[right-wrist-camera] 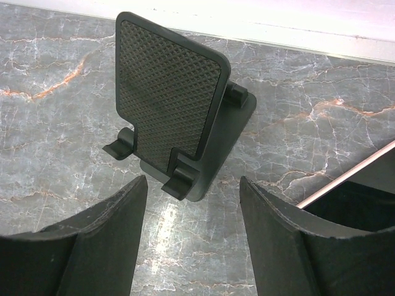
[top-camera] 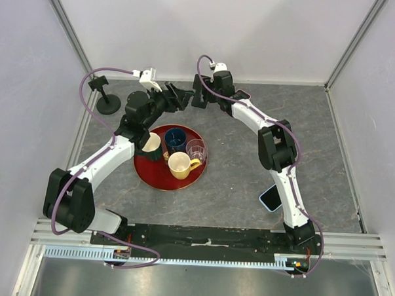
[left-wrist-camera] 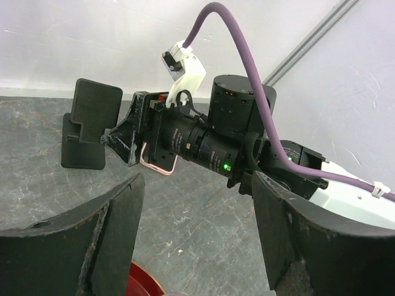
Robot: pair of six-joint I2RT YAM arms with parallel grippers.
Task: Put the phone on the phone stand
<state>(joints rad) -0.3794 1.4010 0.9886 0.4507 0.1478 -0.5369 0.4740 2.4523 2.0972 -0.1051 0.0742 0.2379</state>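
Left pincer, right pincer: both released, empty. Phone lies flat on desk by the right arm's base, well apart from stand. Swing right pincer over and grip across the long edges.

A: We're in a robot lab cell, agreed?
B: Agreed. We see white panels on three sides, aluminium posts at the far corners of the desk, extrusion rail along its near edge.

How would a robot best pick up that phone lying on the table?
Probably by its two long edges, coming straight down from above: the phone lies flat on the table, so only its thin sides offer a hold.
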